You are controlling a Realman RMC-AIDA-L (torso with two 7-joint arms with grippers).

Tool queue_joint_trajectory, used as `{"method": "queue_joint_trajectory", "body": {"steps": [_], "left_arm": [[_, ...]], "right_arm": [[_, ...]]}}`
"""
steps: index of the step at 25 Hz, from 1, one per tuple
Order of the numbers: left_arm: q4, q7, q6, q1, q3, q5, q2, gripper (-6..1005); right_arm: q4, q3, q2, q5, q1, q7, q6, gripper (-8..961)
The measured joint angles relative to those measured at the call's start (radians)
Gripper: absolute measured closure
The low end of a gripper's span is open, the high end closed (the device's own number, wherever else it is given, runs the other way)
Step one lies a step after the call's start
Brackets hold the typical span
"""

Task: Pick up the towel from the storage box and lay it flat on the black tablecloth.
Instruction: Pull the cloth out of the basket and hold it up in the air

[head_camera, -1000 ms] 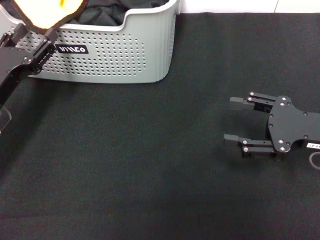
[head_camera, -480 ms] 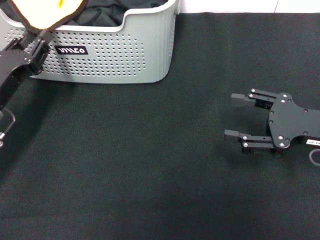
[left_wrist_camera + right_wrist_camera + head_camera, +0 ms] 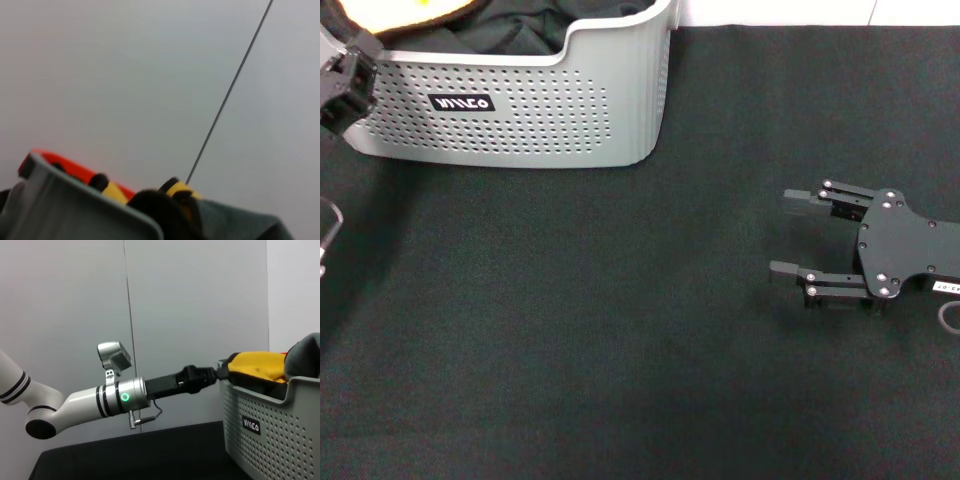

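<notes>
Left gripper (image 3: 342, 82) has slid to the frame's upper-left edge, apparently clamping the towel (image 3: 415, 10) above the box (image 3: 535, 110). Right gripper (image 3: 800, 235) hovers spread open, mid-right above the tablecloth (image 3: 570, 330). Laying flat remains.

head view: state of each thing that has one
towel: yellow-orange side showing, bunched at the box rim, not laid out
storage box: upright on the cloth, dark fabric inside
black tablecloth: spread flat
left gripper: at the box rim, shut on towel
right gripper: open, idle
</notes>
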Motion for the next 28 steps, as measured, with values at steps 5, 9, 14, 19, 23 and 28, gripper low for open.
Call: {"method": "queue_joint_trajectory", "body": {"steps": [5,9,14,19,23,28], "left_arm": [[-0.007,0.005,0.069,0.004,0.0,-0.022,0.0,979],[-0.007,0.008,0.158,0.002,0.007,-0.019,0.001,988],[0.0,0.008,0.413,0.005,0.011,-0.004,0.002,988],[0.004,-0.002,0.629,-0.014,0.017,0.017,0.009,987],[0.033,-0.023,0.684,-0.042,0.033,0.023,0.007,988],[0.096,-0.042,0.689,-0.054,0.136,-0.046,-0.001,988]], "right_arm": [[0.002,0.0,-0.001,0.002,0.001,-0.008,0.0,170],[0.003,0.0,0.0,0.002,0.001,-0.011,0.0,170],[0.003,0.0,0.001,0.002,0.001,-0.012,0.0,170],[0.003,0.0,0.002,0.002,0.0,-0.014,-0.004,170],[0.003,-0.001,0.003,0.005,0.002,-0.023,-0.005,170],[0.012,-0.002,0.004,0.013,0.005,-0.025,-0.006,170]]}}
